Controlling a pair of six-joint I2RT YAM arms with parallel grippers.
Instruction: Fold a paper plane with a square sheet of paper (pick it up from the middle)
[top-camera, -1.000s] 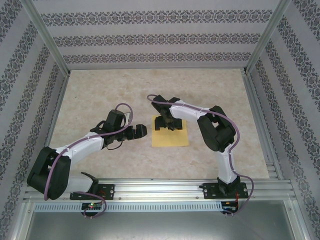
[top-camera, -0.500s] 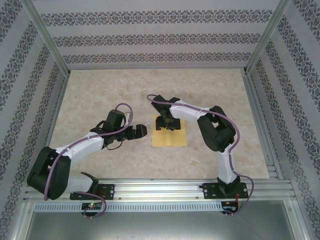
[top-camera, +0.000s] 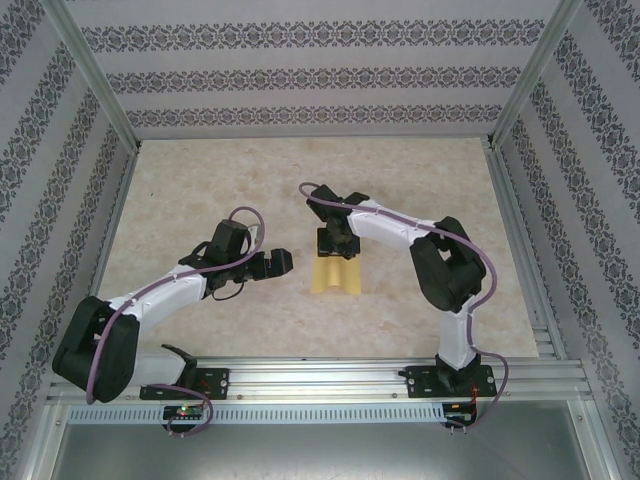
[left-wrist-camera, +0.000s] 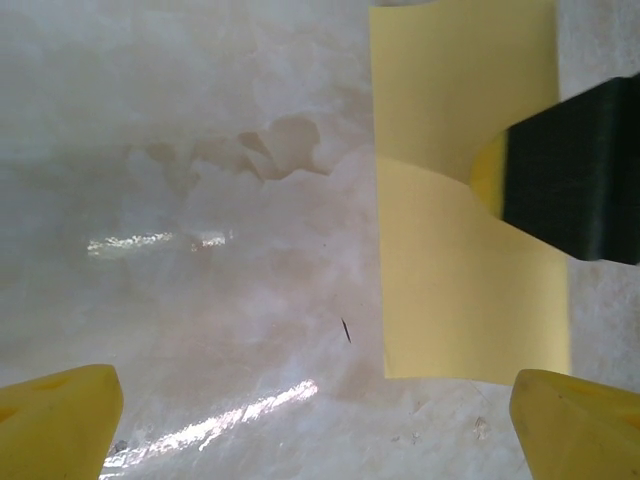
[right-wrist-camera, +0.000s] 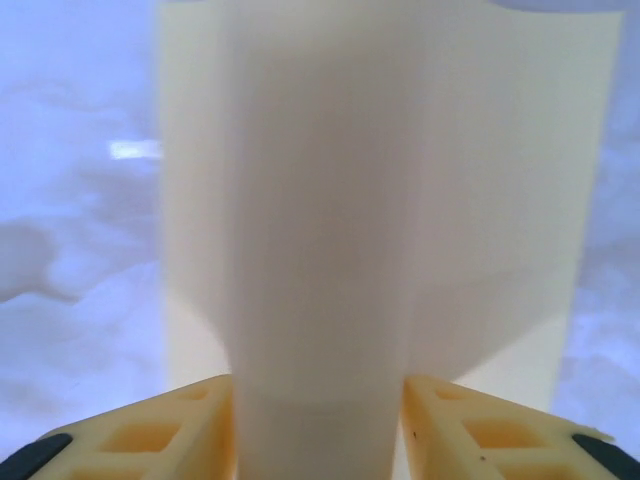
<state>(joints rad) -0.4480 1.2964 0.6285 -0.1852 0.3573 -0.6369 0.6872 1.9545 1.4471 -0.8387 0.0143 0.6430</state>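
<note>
**Table** (top-camera: 200, 190): pale marbled surface, carrying one item.

**Square sheet of paper** (top-camera: 338, 282): lies near the table's middle and just beside the left claw.
- Condition: no crease, point or wing is visible. The sheet is bowed up along its middle into a soft hump, so from above it reads narrower than it is long.
- Progress, as judged: the task stands at its opening pickup, and every fold is left to make.
- Orientation: the hump and the sheet's longer axis run from the table's near edge toward its far edge. Neither end is pointed, so it has no heading yet.

**Right claw** (top-camera: 337, 246): set over the far-middle part of the sheet. Its fingers (right-wrist-camera: 165, 435) press against both sides of the hump, pinching the paper.

**Left claw** (top-camera: 283, 263): spread wide and holding nothing, low over bare table beside the sheet's left edge.
</note>
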